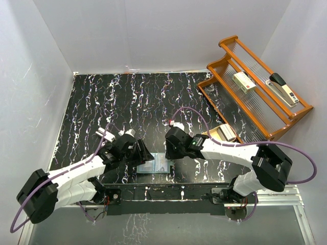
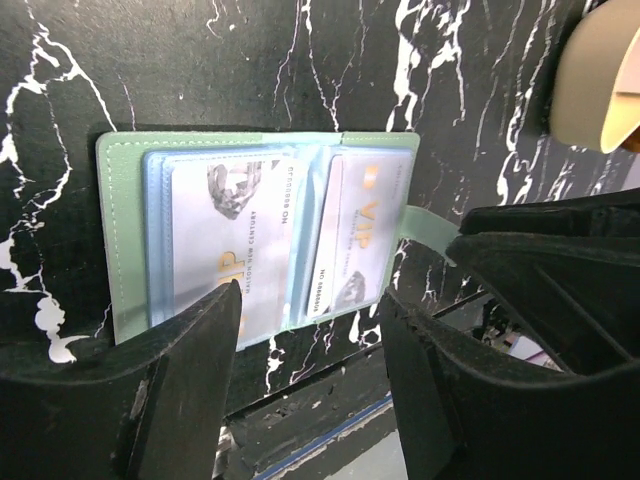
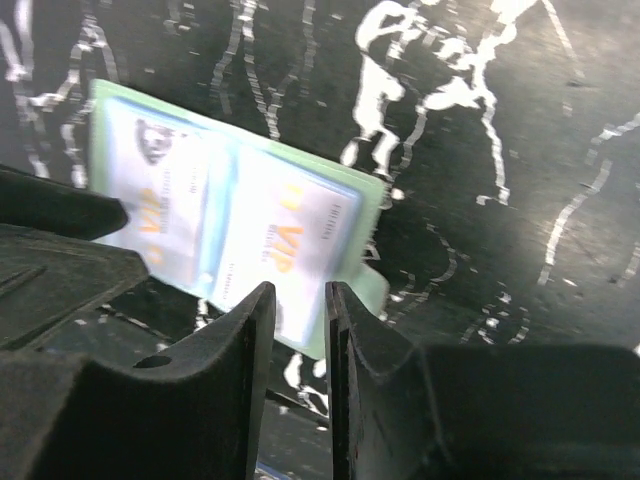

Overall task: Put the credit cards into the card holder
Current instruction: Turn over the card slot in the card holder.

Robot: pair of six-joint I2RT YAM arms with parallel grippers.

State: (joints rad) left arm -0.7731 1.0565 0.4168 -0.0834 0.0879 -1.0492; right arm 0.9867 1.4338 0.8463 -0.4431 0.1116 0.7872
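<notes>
Card holder [image 2: 115,230] unfolded at the counter's [image 1: 127,102] near edge, credit cards [image 2: 225,240] inside; left claw [image 2: 310,300] spread wide, right claw [image 3: 298,295] barely parted

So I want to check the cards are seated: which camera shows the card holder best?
The left wrist view: the card holder lies open, sharp and nearly whole, with credit cards showing in both halves. The right wrist view has it blurred and partly hidden. The top view shows it as a small pale patch.

The card holder [image 1: 153,165] is lying open on the counter [image 1: 127,102] at 6 o'clock, with credit cards [image 2: 225,240] sitting in both halves. It is lying between the left pincer [image 2: 305,320] and the right pincer [image 3: 298,310]. A wooden rack [image 1: 255,92] is standing at 2 o'clock.
</notes>
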